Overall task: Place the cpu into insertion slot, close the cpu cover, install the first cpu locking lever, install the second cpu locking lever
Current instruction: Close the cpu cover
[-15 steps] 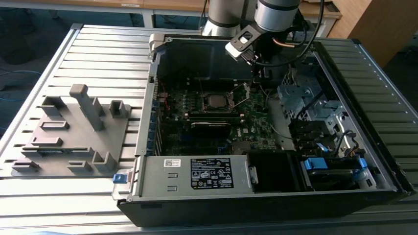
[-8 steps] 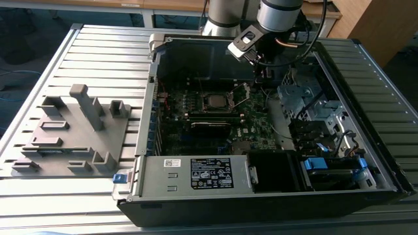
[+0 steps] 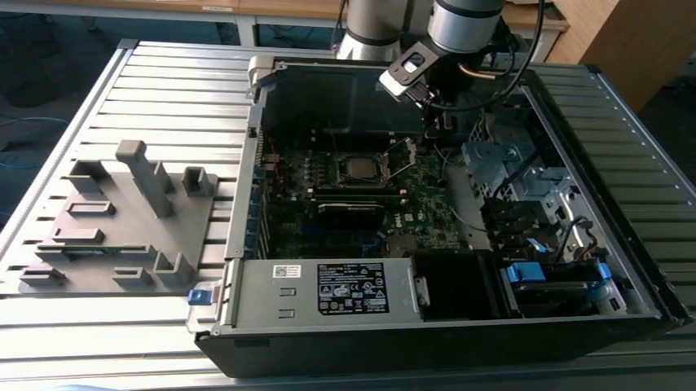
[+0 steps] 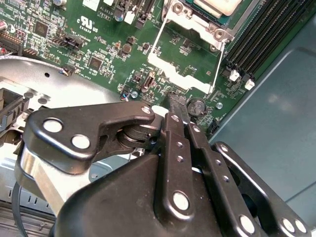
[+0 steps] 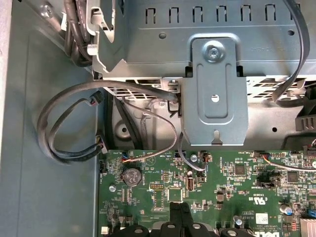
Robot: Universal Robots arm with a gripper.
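The cpu (image 3: 359, 169) lies flat in the insertion slot (image 4: 197, 20) on the motherboard (image 5: 222, 187), inside the open computer case (image 3: 326, 334) on my desk (image 3: 163, 81). One cpu, one slot, one cpu cover (image 4: 173, 74) — the cover stands swung up off the slot. I judge that frame light, thin and stiff, better pushed at its free edge than pinched; the chip beneath looks fragile. My gripper (image 4: 176, 100) hovers at that edge — touching or not, I cannot tell — its two fingers (image 5: 175, 213) pressed together on nothing. One coin battery (image 4: 196, 105) sits just beside.
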